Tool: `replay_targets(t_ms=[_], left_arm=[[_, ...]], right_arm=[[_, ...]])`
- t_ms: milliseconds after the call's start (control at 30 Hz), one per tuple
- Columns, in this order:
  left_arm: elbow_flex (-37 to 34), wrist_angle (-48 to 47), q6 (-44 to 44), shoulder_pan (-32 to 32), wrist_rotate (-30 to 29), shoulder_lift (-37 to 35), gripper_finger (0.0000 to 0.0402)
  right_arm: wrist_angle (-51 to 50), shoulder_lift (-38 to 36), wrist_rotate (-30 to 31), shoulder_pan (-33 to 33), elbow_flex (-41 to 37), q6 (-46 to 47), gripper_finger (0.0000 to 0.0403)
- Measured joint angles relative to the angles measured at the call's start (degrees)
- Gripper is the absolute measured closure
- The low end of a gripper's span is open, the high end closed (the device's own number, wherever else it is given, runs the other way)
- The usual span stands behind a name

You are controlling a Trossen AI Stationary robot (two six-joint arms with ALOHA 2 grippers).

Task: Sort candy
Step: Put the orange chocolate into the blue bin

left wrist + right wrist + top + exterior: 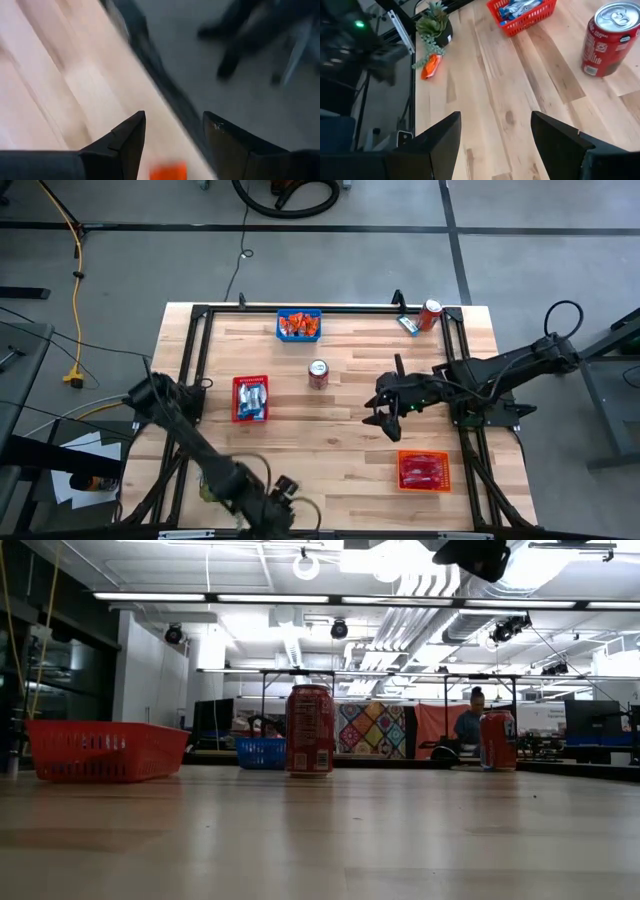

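Three baskets hold candy: a blue basket [299, 325] with orange packets, a red basket [251, 398] with blue-and-white ones, and an orange basket [423, 471] with pink-red ones. A loose orange candy [431, 66] lies by a small plant [436, 27] at the table's near left edge. It also shows low between the fingers of my left gripper [175, 117], which hangs open above it near the table's near edge [285, 488]. My right gripper [385, 418] is open over the middle right of the table, holding nothing. A blue-green packet [408, 326] lies at the far right.
One red drink can [318, 373] stands upright mid-table, another [431, 313] at the far right corner. A dark frame rail [200, 370] runs along the table's sides. Bare wood lies between the baskets. A person [468, 725] sits in the room behind.
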Motion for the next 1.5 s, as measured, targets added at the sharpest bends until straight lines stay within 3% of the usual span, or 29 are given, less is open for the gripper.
replay_targets(t_ms=[133,267,600,767,1000,1100,1267,1400,1500], left_arm=[[0.4,-13.7,-1.0,-2.0,0.0,3.1,0.0218],[-1.5,-19.7,-3.6,-2.8,0.4,4.6,0.0218],[-5.7,-9.2,-3.4,-2.3,1.4,5.6,0.0218],[-7.5,-8.1,-4.1,-2.2,-1.0,5.8,0.0218],[-9.5,-6.3,-4.1,-2.2,0.1,5.9,0.0222],[-9.5,-4.8,-4.9,-2.2,0.3,5.8,0.0255],[-9.5,-2.4,-9.8,-0.4,0.2,5.0,0.0384],[-8.8,-3.7,-11.1,2.8,-5.3,1.6,0.0397],[-8.3,-5.0,-10.2,6.8,-14.3,-4.4,0.04]], right_arm=[[0.0,0.0,3.2,2.1,0.0,-0.1,0.0167],[-0.2,0.0,6.1,3.2,0.0,-0.1,0.0167],[-0.7,0.0,6.7,3.3,0.0,0.4,0.0167],[-0.8,0.0,7.9,3.3,0.0,1.6,0.0167],[-0.8,0.0,8.0,3.3,0.0,3.0,0.0167],[-0.8,0.0,8.0,3.3,0.0,3.1,0.0167],[-0.8,0.0,8.0,3.3,0.0,3.1,0.0167],[-0.8,0.0,8.0,3.3,0.0,2.7,0.0167],[-0.8,0.0,9.3,3.3,0.0,2.6,0.0167]])
